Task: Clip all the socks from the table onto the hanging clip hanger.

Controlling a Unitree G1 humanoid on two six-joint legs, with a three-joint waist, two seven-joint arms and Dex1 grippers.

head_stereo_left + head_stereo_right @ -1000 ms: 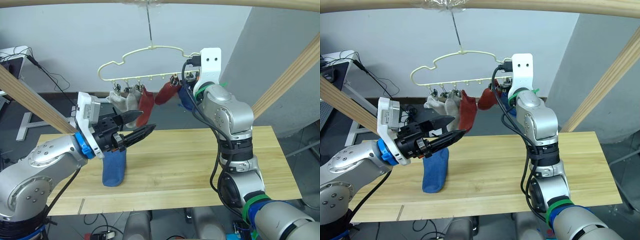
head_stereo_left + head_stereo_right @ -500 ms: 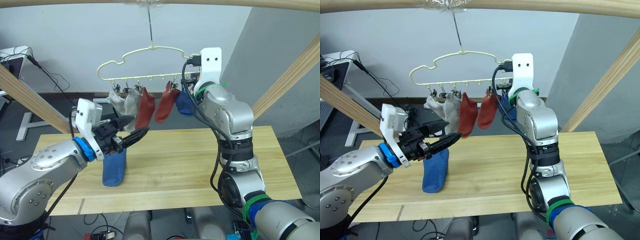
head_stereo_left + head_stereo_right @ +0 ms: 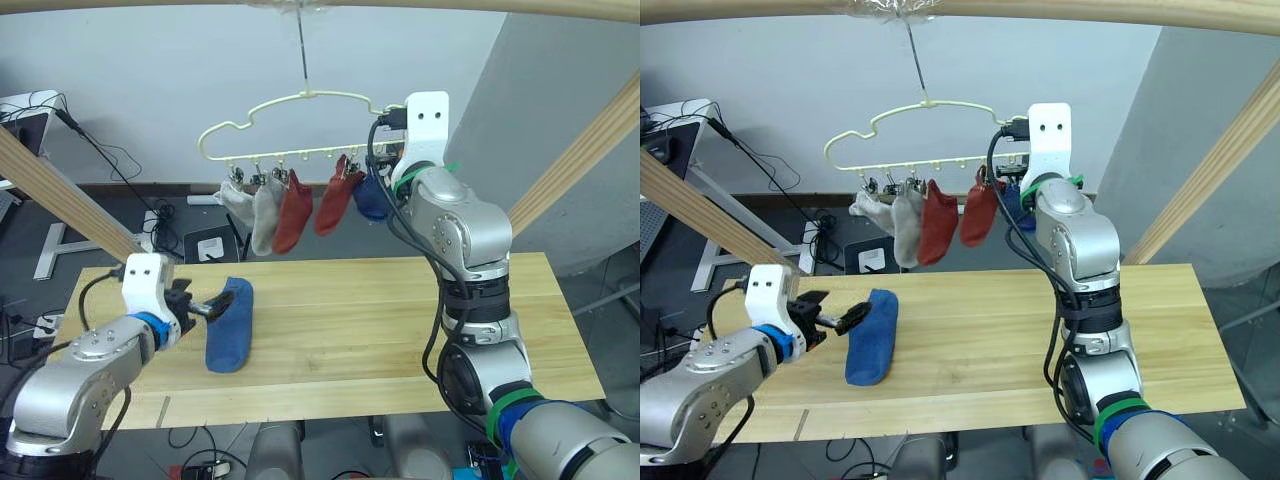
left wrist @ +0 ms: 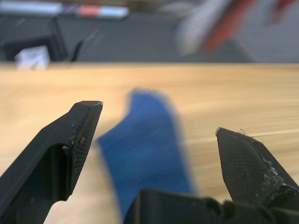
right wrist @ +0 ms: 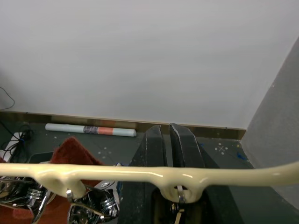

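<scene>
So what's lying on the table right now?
One blue sock lies flat on the wooden table, in front of the open left gripper. Whatever is beneath the sock is hidden.

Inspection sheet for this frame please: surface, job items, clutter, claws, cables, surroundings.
Surface: wooden table, bare apart from one sock.
Job's things: blue sock lying on the table; five socks clipped on the clip hanger.
Clutter: a rolled tube and a black thing with a white label on the floor behind the table.
Claws: left claw open, low beside the blue sock; right claw shut, up behind the hanger's wire.
Cables: black cable along the right arm.
Surroundings: wooden beams, grey wall.
</scene>
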